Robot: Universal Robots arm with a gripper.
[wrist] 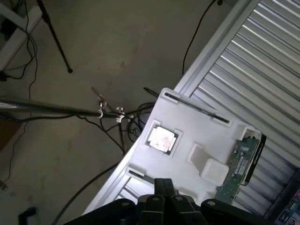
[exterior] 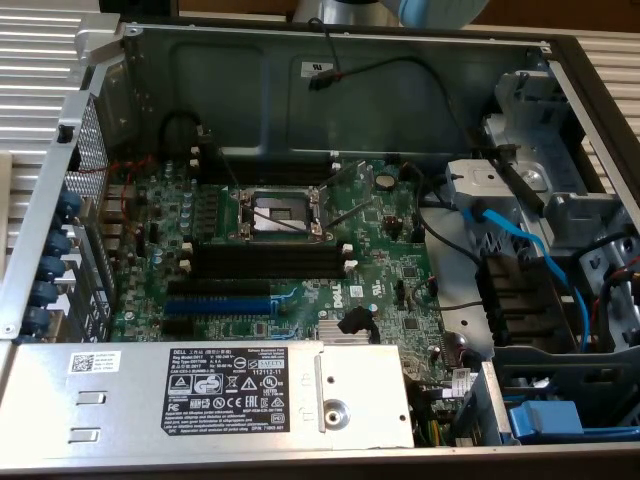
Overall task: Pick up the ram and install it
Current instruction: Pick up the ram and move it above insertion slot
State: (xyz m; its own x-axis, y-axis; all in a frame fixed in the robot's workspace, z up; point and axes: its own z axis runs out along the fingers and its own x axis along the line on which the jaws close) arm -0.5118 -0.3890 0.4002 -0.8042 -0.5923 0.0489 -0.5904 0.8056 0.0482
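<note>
Closest to me in the wrist view, the claw (wrist: 164, 188) hangs with its two dark fingers pressed together and nothing between them. Just beyond it a white moulded tray (wrist: 197, 124) sits on the ribbed metal worktop (wrist: 267, 61). The ram (wrist: 236, 172), a thin dark strip, stands on edge along one edge of the tray in a narrow recess, apart from the claw and untouched. I judge that the recess holds it steady with its upper edge exposed for a pinch. A square processor chip (wrist: 161, 139) rests in its own pocket near the tray's middle, well apart from the ram. Past the worktop's edge the floor (wrist: 93, 51) shows loose cables and a thin stand leg (wrist: 54, 35). In the exterior view the open computer case lies flat, presumably so that the board faces upward for access from above. Nearest is the grey power supply (exterior: 200, 385) with its label. Behind it lies the green motherboard (exterior: 385, 265), with the blue expansion slot (exterior: 215, 305) just in front of the long black memory slots (exterior: 265, 262). The slots look empty, so nothing is installed yet. The processor socket (exterior: 275, 212) is beyond them, and blue cables (exterior: 520, 235) loop at the exterior view's right.
</note>
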